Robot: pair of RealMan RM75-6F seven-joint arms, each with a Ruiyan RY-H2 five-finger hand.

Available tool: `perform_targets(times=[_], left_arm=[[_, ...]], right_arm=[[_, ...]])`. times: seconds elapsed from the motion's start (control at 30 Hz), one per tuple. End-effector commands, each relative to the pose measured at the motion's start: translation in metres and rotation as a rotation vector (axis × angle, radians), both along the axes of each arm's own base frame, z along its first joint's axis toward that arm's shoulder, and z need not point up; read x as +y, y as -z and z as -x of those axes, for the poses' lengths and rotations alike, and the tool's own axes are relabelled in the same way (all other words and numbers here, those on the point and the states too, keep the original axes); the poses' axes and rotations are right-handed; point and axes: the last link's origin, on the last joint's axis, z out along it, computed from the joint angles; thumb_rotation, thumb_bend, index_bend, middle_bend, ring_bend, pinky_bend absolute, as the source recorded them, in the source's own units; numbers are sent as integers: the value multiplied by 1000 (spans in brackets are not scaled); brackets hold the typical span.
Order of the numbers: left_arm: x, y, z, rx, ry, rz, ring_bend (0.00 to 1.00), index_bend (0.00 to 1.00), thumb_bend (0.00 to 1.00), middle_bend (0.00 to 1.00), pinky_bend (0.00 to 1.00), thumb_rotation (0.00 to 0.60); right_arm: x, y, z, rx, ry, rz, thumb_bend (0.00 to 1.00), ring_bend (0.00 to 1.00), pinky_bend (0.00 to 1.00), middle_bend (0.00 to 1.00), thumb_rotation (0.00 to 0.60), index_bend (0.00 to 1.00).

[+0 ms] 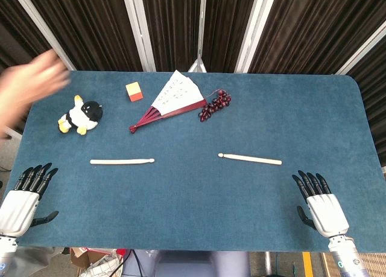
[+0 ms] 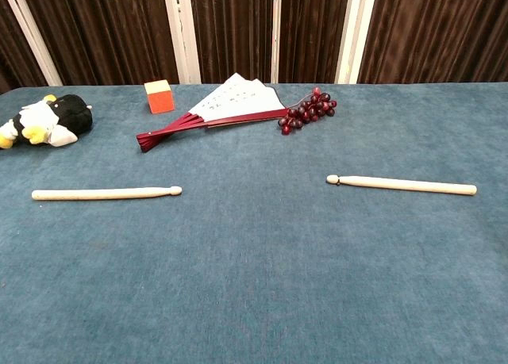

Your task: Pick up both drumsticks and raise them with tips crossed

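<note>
Two pale wooden drumsticks lie flat on the blue table (image 1: 193, 229), tips pointing toward each other. The left drumstick (image 1: 122, 162) (image 2: 106, 193) is left of centre, the right drumstick (image 1: 250, 159) (image 2: 402, 184) right of centre. In the head view my left hand (image 1: 24, 198) hovers at the table's near left corner, fingers spread, holding nothing, well below and left of its stick. At the near right edge, my right hand (image 1: 319, 204) also has spread fingers and holds nothing, below and right of its stick. Neither hand shows in the chest view.
Along the far side lie a black, white and yellow plush toy (image 1: 81, 115) (image 2: 46, 120), an orange-and-yellow block (image 1: 134, 92) (image 2: 159, 96), a half-open paper fan (image 1: 170, 100) (image 2: 222, 106) and a bunch of dark grapes (image 1: 215, 104) (image 2: 308, 109). A blurred human hand (image 1: 30, 84) is at the far left.
</note>
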Motion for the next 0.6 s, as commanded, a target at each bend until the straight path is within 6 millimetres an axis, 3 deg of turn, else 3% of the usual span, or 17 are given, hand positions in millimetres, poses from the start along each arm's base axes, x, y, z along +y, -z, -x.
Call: perform_targets(times=[0.03, 0.37, 0.43, 0.5, 0.6], left_arm=[[0, 0, 0, 0, 0, 0, 0, 0, 128, 0, 26, 600], [0, -1, 0, 0, 4, -4, 0, 0, 128, 0, 26, 600], [-1, -1, 0, 0, 4, -3, 0, 0, 128, 0, 26, 600], [-1, -2, 0, 1, 6, -4, 0, 0, 128, 0, 26, 600], [-1, -2, 1, 2, 8, -5, 0, 0, 128, 0, 26, 600]], right_arm=[[0, 0, 0, 0, 0, 0, 470, 0, 44, 0, 600, 0], [0, 0, -1, -8, -2, 2, 470, 0, 45, 0, 600, 0], [-2, 0, -3, -16, -9, 8, 470, 1, 81, 0, 600, 0], [-6, -1, -5, -22, -22, 25, 470, 45, 200, 0, 600, 0], [-19, 1, -11, -41, -41, 54, 470, 260, 450, 0, 600, 0]])
